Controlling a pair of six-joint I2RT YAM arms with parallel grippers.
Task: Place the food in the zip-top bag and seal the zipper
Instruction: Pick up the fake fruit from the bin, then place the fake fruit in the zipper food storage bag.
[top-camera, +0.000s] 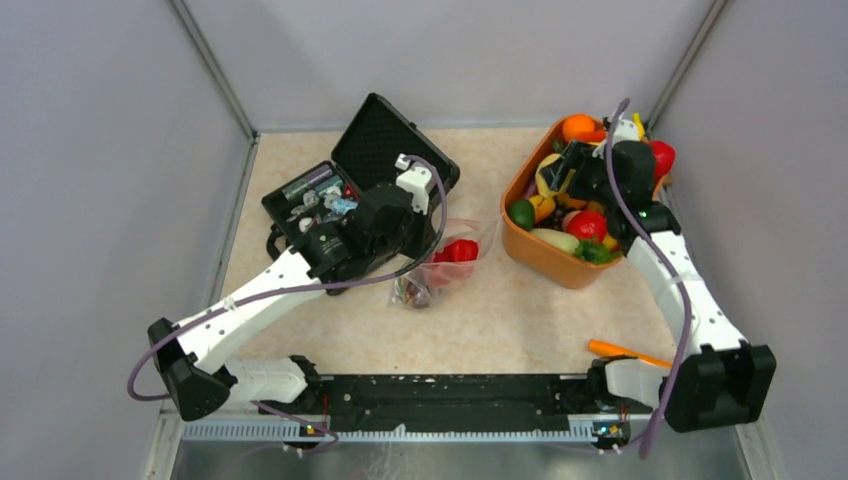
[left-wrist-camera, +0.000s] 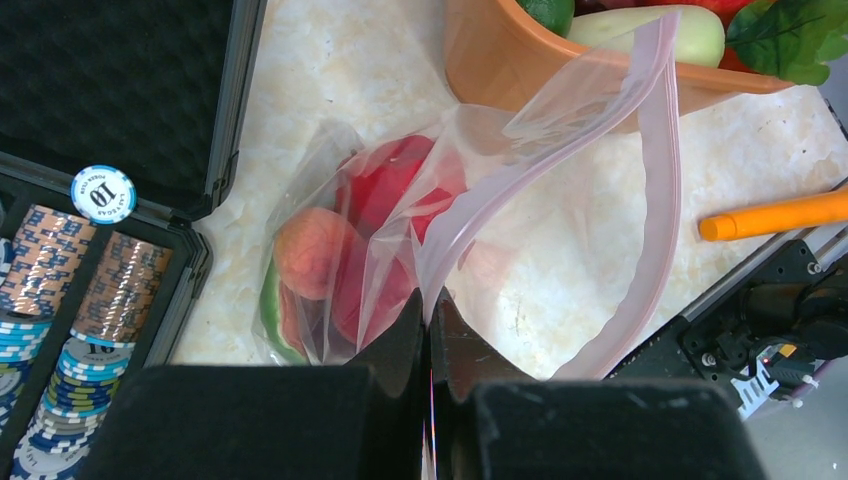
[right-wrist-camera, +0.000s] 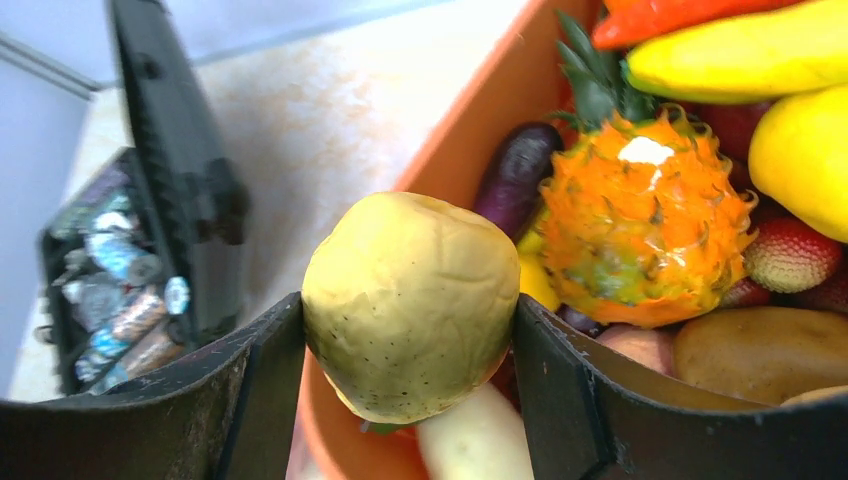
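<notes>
The zip-top bag (top-camera: 457, 258) lies on the table between the black case and the orange bowl. In the left wrist view the bag (left-wrist-camera: 400, 230) holds a red bell pepper, a peach (left-wrist-camera: 310, 250) and a green piece (left-wrist-camera: 268, 310). Its pink zipper strip (left-wrist-camera: 660, 180) loops open, the mouth lifted. My left gripper (left-wrist-camera: 432, 312) is shut on the near edge of the bag's mouth; it also shows in the top view (top-camera: 418, 245). My right gripper (right-wrist-camera: 410, 335) is shut on a yellow-green pear (right-wrist-camera: 410, 300) and holds it above the bowl's left end (top-camera: 553, 177).
The orange bowl (top-camera: 545, 258) at the right holds more toy fruit, among them a spiky orange one (right-wrist-camera: 645, 225) and a dark purple piece (right-wrist-camera: 515, 175). The open black case (top-camera: 375, 150) with chips (left-wrist-camera: 100, 195) stands at the left. An orange stick (top-camera: 630, 352) lies front right.
</notes>
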